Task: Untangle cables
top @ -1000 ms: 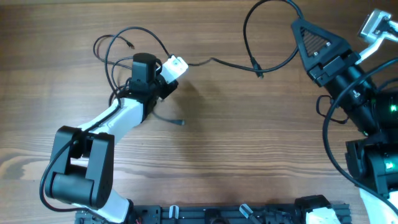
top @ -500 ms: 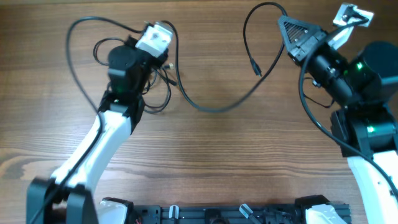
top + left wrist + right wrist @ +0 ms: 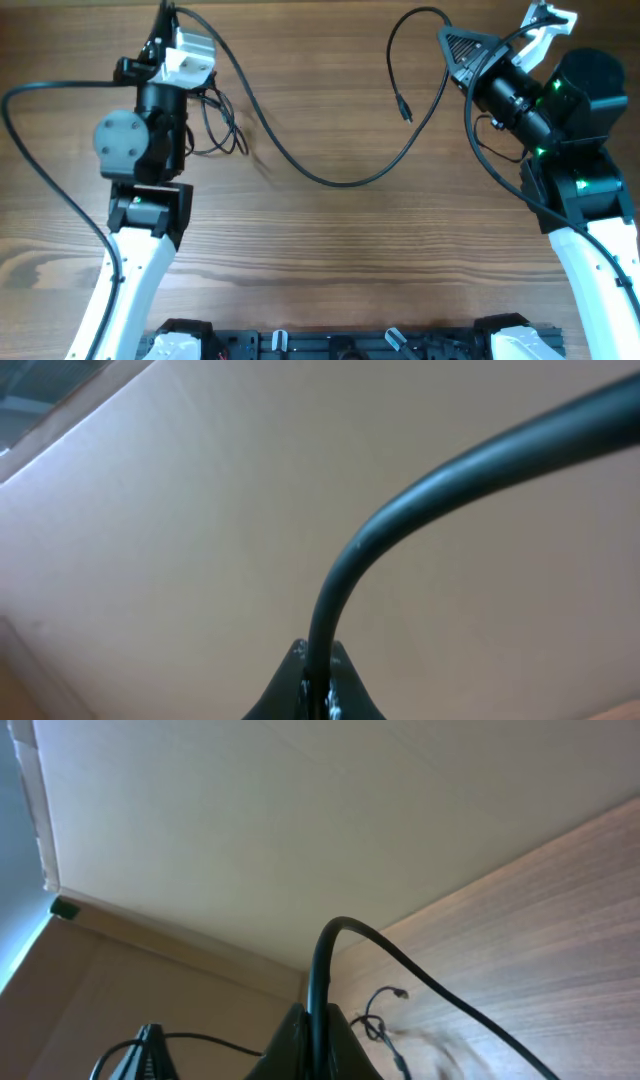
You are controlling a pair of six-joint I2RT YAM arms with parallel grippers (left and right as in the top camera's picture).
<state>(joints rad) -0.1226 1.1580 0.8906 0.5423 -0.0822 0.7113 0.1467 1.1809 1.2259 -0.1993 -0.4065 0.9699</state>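
Observation:
One long black cable (image 3: 345,181) sags in a wide arc above the wooden table between my two grippers. My left gripper (image 3: 163,18), raised at the far left, is shut on one stretch of it; in the left wrist view the cable (image 3: 450,478) rises out of the pinched gripper (image 3: 318,665). My right gripper (image 3: 447,40), at the far right, is shut on the same cable (image 3: 322,950), clamped in the gripper (image 3: 318,1020). A free plug end (image 3: 404,108) dangles to its left. More cables lie in a tangle (image 3: 216,126) beside the left arm, and the tangle (image 3: 375,1020) shows small in the right wrist view.
A thicker black camera cable (image 3: 40,90) loops out to the left of the left arm. A brown cardboard wall (image 3: 300,820) stands behind the table (image 3: 330,260). A black rail (image 3: 340,345) runs along the front edge.
My left arm has swung left and lifted, pulling the long cable out of the tangle. The cable now hangs stretched between both grippers. The right gripper has shifted slightly left.

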